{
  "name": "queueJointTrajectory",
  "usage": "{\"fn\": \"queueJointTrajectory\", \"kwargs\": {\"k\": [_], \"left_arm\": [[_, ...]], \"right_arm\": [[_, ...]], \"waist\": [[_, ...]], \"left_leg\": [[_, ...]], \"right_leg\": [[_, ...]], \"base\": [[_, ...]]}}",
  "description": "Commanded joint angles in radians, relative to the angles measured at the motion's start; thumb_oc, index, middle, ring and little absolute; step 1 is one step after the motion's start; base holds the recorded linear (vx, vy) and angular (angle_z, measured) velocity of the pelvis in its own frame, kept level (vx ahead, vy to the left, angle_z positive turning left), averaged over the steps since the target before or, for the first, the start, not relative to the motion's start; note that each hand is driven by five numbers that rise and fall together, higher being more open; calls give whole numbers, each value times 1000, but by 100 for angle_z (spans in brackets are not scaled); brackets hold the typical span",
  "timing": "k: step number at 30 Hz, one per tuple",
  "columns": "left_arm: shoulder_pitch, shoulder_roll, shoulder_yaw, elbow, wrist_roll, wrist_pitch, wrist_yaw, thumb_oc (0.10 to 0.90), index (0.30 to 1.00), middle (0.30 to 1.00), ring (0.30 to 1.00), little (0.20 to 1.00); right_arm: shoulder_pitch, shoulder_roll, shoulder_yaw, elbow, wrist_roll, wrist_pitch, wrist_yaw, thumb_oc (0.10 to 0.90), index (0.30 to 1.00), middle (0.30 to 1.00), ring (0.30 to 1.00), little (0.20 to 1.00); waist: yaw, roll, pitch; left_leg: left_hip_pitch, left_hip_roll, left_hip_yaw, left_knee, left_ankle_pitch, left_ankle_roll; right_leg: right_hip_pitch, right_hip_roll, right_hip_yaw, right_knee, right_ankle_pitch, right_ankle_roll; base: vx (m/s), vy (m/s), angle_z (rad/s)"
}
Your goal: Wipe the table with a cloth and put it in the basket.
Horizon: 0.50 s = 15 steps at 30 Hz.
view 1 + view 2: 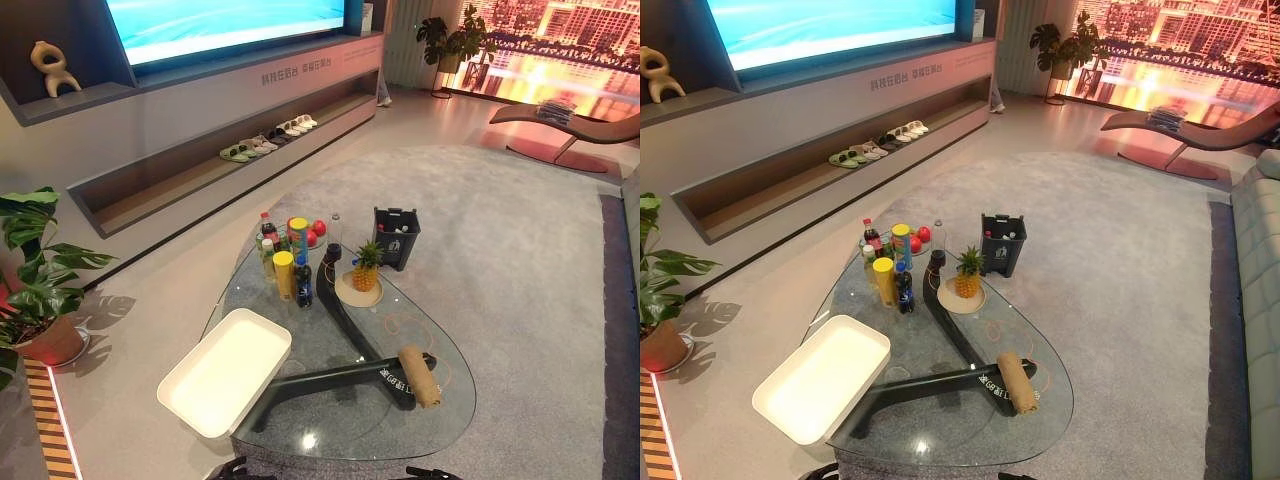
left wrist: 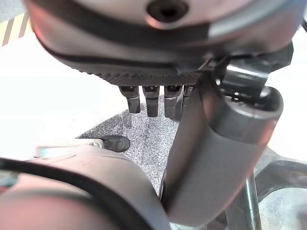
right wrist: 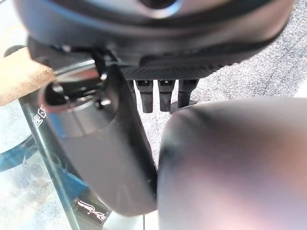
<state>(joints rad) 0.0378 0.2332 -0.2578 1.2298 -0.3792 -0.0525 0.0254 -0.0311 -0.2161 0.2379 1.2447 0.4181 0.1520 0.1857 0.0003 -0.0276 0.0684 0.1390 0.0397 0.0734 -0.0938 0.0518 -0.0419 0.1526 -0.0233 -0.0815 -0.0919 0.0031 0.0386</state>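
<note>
1. Left eye view: you see the glass desk (image 1: 330, 400) with the cloth (image 1: 420, 375) rolled up as a tan bundle near its near-right edge, untouched, so wiping looks not yet begun. The white basket (image 1: 225, 372) sits on the desk's near-left corner, well apart from the cloth, open side up and ready to receive it.
2. Right eye view: taking the cloth as landmark, the pineapple on its plate (image 1: 967, 275) stands beyond it, and the cluster of bottles and cans (image 1: 892, 265) is beyond and to the left. These crowd the far half of the desk, so you probably have to wipe around them. The glass between cloth and basket is bare. A black bin (image 1: 1002, 243) stands on the carpet past the desk.
3. Left wrist view: your left hand (image 2: 153, 98) hangs with fingers loosely straight and holds nothing; carpet shows past them.
4. Right wrist view: your right hand (image 3: 165, 93) is likewise relaxed and empty, with one end of the cloth showing near it over the desk edge.
</note>
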Motion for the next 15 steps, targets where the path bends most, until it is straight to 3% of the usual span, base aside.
{"fn": "queueJointTrajectory", "kwargs": {"k": [1, 15], "left_arm": [[-93, -44, -7, 33, -14, -5, -12, 800, 900, 900, 900, 900], [-105, -42, -10, 31, -15, -3, -26, 800, 900, 900, 900, 900]], "right_arm": [[-62, 16, 13, 38, -5, -10, -17, 800, 900, 900, 900, 900], [-72, 6, 11, 38, -11, -4, -7, 800, 900, 900, 900, 900]], "waist": [[5, -2, 26], [0, 1, 35]], "left_leg": [[23, -46, -14, 7, -106, 25], [18, -45, -7, 7, -103, 25]], "right_leg": [[9, -24, -52, 5, -11, 46], [3, -24, -45, 5, -8, 47]], "base": [[0, 0, 0], [-13, 1, 0]]}}
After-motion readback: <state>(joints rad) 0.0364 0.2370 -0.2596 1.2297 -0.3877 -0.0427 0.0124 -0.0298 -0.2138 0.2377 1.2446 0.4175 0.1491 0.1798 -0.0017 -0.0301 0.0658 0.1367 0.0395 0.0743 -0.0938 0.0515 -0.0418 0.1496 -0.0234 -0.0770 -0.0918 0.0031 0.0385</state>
